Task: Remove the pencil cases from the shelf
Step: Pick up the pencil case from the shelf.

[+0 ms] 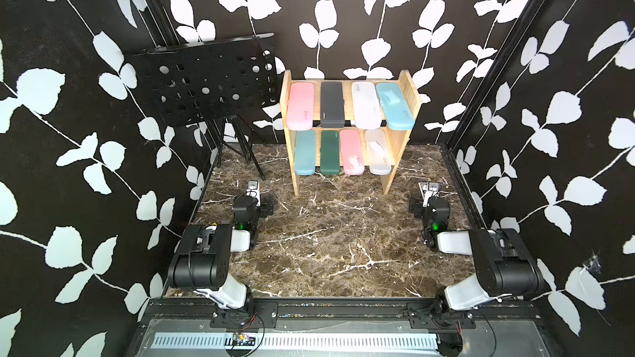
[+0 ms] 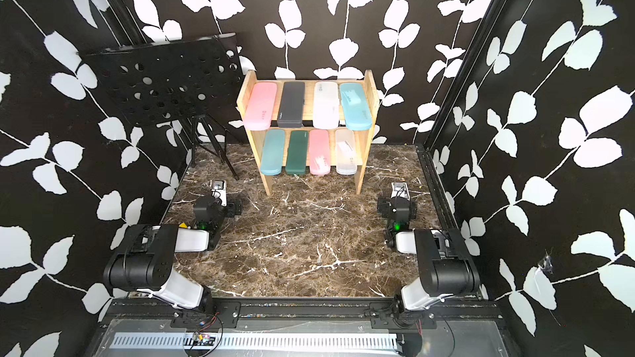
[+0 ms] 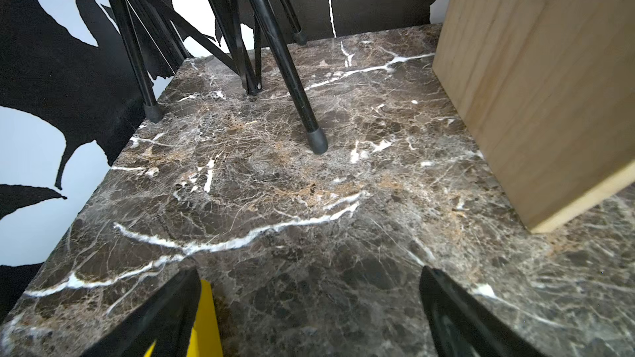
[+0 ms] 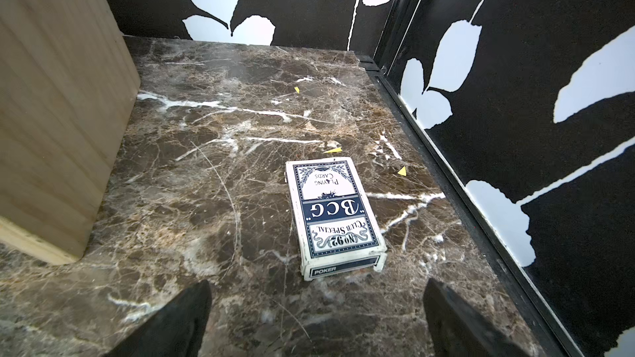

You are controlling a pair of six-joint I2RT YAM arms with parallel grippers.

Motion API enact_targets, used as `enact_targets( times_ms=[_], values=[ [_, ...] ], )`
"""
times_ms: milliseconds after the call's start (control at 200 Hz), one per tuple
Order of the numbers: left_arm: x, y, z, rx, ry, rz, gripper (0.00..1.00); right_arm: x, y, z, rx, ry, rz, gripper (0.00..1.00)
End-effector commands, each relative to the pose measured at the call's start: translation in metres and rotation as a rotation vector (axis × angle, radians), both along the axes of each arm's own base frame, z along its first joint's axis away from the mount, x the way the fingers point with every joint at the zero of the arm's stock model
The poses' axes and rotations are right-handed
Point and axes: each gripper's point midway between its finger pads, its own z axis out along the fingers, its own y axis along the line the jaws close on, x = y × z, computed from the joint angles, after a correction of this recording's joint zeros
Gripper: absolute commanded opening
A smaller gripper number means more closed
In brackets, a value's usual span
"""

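In both top views the light wooden shelf stands at the back middle of the marble table. Its upper tier holds a pink, a black, a white and a light blue pencil case. On the lower tier lie a teal, a dark green, a pink and a clear case. My left gripper rests low, open and empty, left of the shelf's foot. My right gripper is open and empty to its right.
A black perforated music stand rises at the back left, its tripod legs planted just ahead of my left gripper. A playing-card box lies right before my right gripper. Leaf-patterned walls enclose the table on three sides.
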Motion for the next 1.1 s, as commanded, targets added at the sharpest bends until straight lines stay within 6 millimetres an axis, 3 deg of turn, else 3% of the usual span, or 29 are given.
enact_targets(
  times_ms=[0,450,590,690,815,920,1095],
  values=[
    [0.005,-0.002,0.01,0.007,-0.026,-0.011,0.99,0.001,-0.003,0.008,0.0,-0.039,-0.012,0.99],
    [0.005,-0.002,0.01,0.004,-0.026,-0.011,0.99,0.0,-0.002,0.008,0.002,-0.039,-0.011,0.99],
    [0.005,0.014,0.029,0.004,0.012,0.09,0.99,0.003,-0.005,0.033,-0.005,0.011,-0.024,0.99],
    [0.003,0.01,0.058,-0.014,0.011,0.07,0.98,-0.002,-0.004,0.067,-0.044,0.0,-0.032,0.99],
    [-0.015,-0.002,0.108,-0.205,-0.033,0.066,0.97,-0.022,-0.018,0.1,-0.051,0.051,-0.172,0.99],
    [-0.038,-0.019,0.163,-0.403,-0.079,0.015,0.97,-0.043,-0.016,0.128,-0.028,0.08,-0.22,0.99],
    [-0.071,-0.07,0.266,-0.834,-0.127,-0.218,0.97,-0.065,-0.005,0.166,-0.019,0.11,-0.206,0.99]
  ],
)
